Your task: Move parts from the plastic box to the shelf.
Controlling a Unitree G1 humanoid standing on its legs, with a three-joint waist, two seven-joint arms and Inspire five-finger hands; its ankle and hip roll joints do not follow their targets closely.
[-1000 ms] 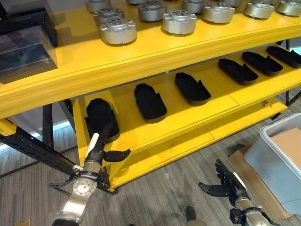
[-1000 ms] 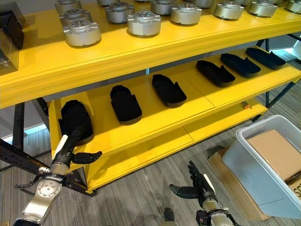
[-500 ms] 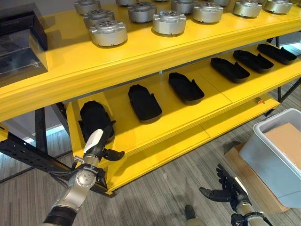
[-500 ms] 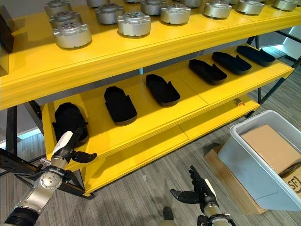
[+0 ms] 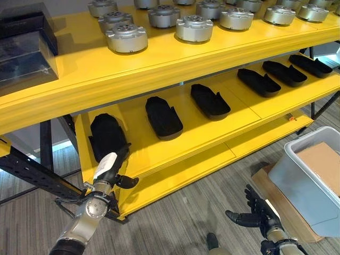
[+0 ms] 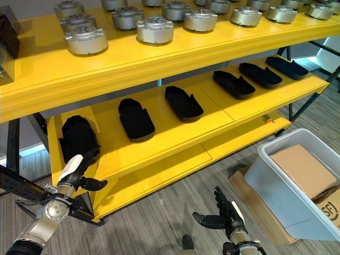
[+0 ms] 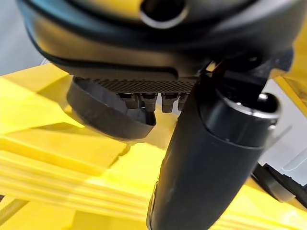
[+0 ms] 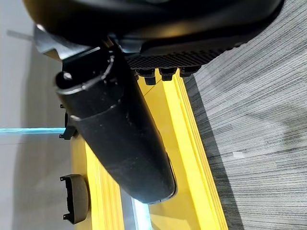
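The leftmost black part [image 5: 106,135] lies on the yellow middle shelf [image 5: 197,134], at the head of a row of several black parts such as one [image 5: 163,117]. My left hand [image 5: 107,166] hangs open just in front of and below that part, at the shelf's front edge, holding nothing. The left wrist view looks past the hand [image 7: 211,158] to the part [image 7: 106,113] on the shelf. My right hand [image 5: 255,211] is open and empty over the floor, left of the grey plastic box [image 5: 297,183].
Several round silver parts, such as one [image 5: 126,38], stand on the top shelf [image 5: 159,64]. A dark case [image 5: 26,48] sits at its left end. The box holds a cardboard piece [image 5: 321,159] and rests on a carton [image 5: 271,186]. A black frame bar [image 5: 37,172] crosses at the left.
The camera has shifted. My left hand has dropped a little and turned, still close to the leftmost black part, which stays on the shelf. The right hand has hardly moved.
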